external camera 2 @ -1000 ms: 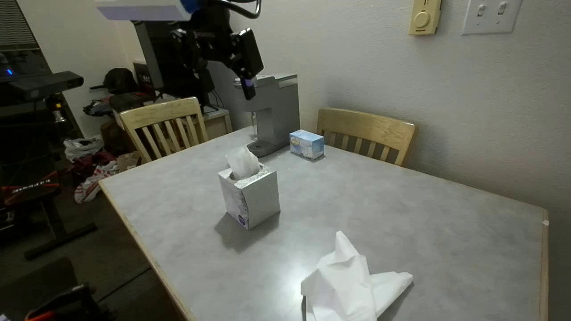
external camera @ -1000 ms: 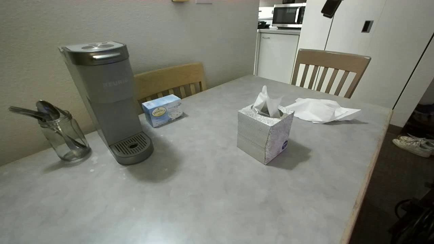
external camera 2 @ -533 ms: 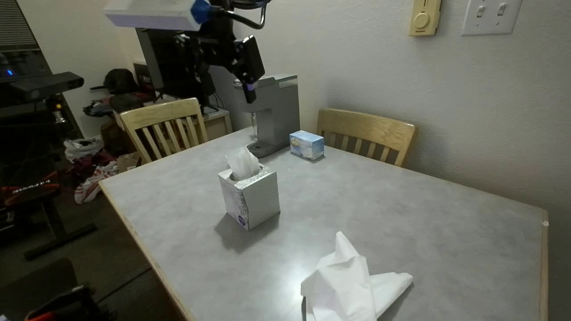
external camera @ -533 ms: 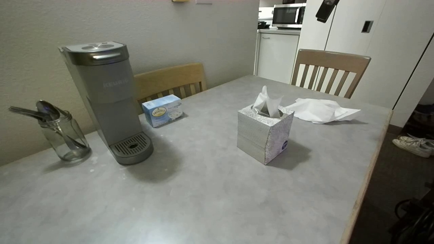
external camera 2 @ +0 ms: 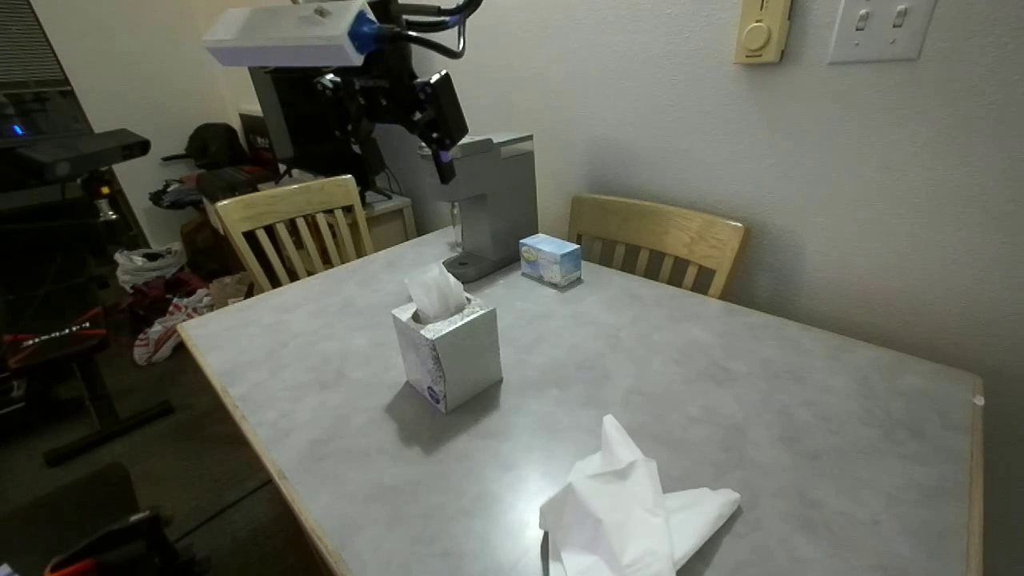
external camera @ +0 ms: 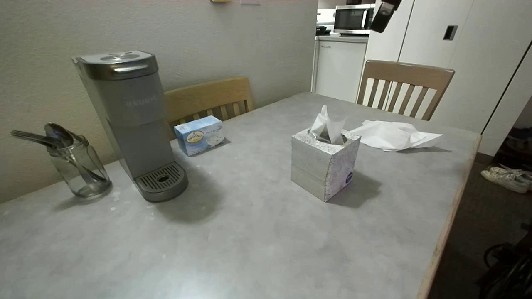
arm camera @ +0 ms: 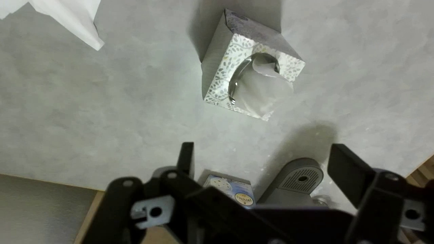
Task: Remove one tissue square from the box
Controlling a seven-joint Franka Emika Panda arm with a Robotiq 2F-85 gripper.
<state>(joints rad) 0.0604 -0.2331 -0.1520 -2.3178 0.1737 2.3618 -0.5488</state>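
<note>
Grey tabletop (external camera: 232, 236) ran well below the gripper (arm camera: 262, 147), which hung empty w/ jaws spread wide. Tissue box (external camera 2: 450, 354) stood upright on the tabletop, below & apart from the gripper, a tissue (arm camera: 261, 90) poking up thru its top. Loose white tissue (external camera 2: 616, 516) lay crumpled, farther from the gripper than the box. Wrist view: coffee mkr (arm camera: 293, 186) & blue tea box (arm camera: 231, 190) showed btwn the jaws.

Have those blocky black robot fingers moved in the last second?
Yes: in an exterior view, the blocky black fingers have moved left and lower in the picture, toward the boxy silver-and-black microwave.
</note>
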